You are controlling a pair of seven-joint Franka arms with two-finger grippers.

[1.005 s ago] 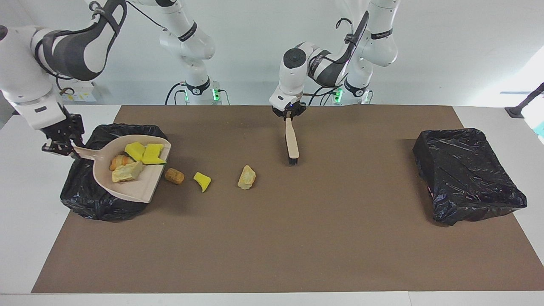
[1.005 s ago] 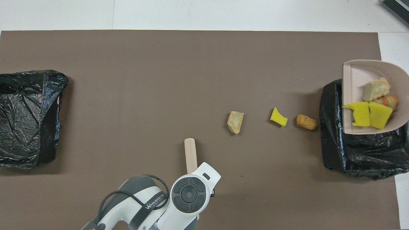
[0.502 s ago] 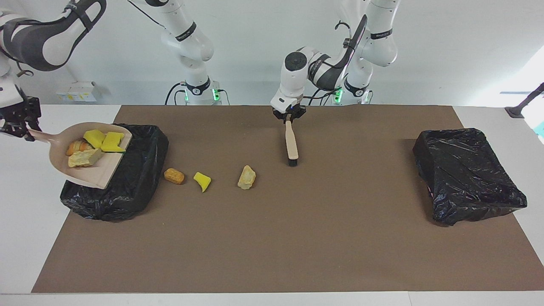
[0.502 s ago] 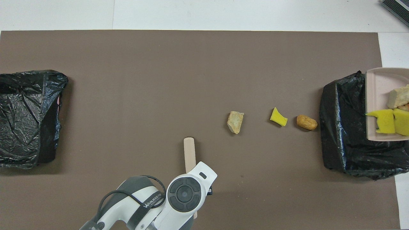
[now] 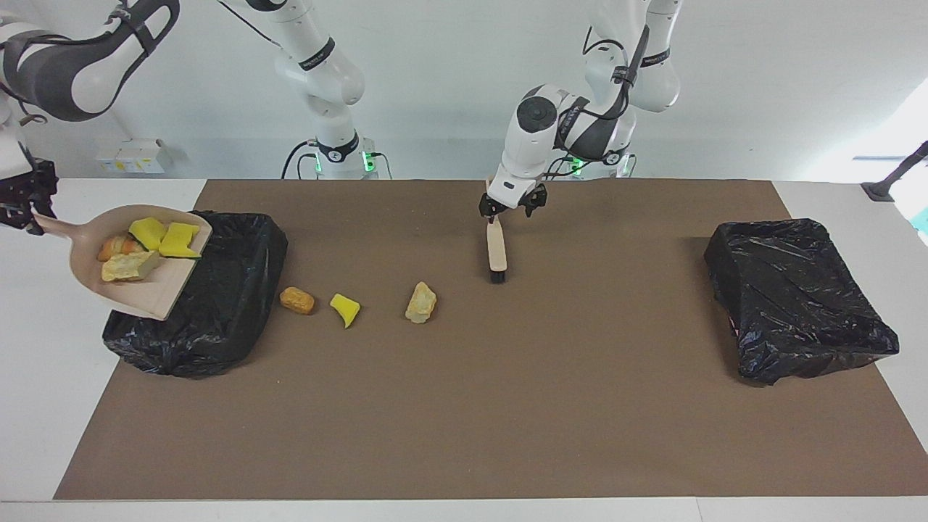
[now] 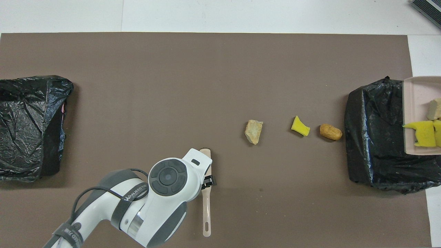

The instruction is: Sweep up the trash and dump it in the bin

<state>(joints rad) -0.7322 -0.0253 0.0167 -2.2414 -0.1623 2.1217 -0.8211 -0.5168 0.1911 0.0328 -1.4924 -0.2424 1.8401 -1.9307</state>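
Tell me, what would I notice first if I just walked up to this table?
Probably the dustpan, loaded with yellow and tan scraps, which the right gripper holds up over the black bin at that arm's end of the table. Three scraps lie in a row on the brown mat beside that bin. The left gripper hangs open over the brush lying mid-table.

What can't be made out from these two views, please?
- Overhead view: the dustpan and the trash in it are cut off by the frame edge.
- Overhead view: the left arm covers the brush's middle.
- Facing view: the edge cuts off part of the right gripper.
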